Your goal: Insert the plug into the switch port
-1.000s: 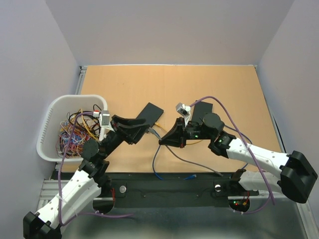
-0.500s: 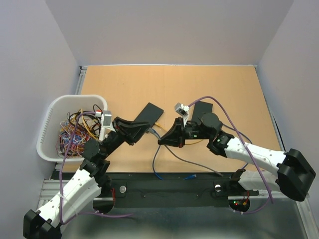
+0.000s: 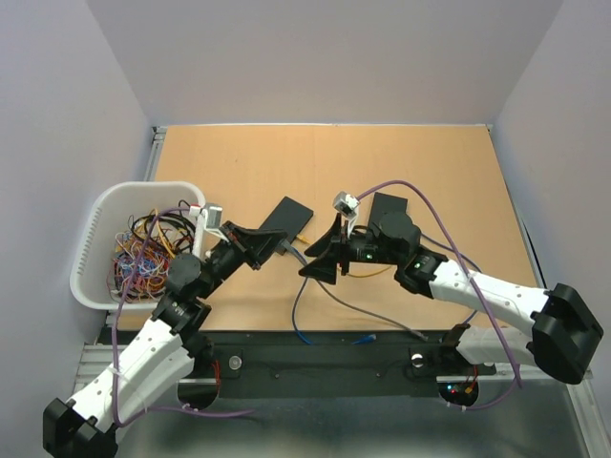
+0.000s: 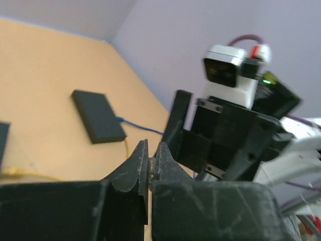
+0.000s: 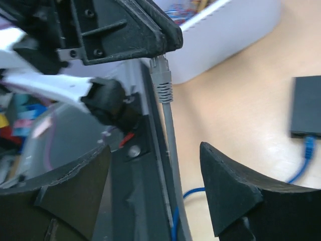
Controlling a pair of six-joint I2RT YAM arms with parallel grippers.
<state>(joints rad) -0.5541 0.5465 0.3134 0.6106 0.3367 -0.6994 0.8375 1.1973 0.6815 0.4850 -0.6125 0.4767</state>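
The grey cable plug (image 5: 161,75) is clamped in the left tool (image 4: 152,150), raised off the tan wooden table (image 3: 239,162) between the two arms. A white slotted plastic basket (image 3: 95,215) of coloured wires sits at the table's left edge. A flat black switch box (image 3: 286,218) lies just beyond the plug, and a second black box (image 3: 387,208) lies to its right. The right tool (image 5: 154,150) faces the plug with its jaws apart, holding nothing.

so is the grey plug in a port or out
Out: the plug hangs in the air, pinched by the left end effector, apart from the switch.
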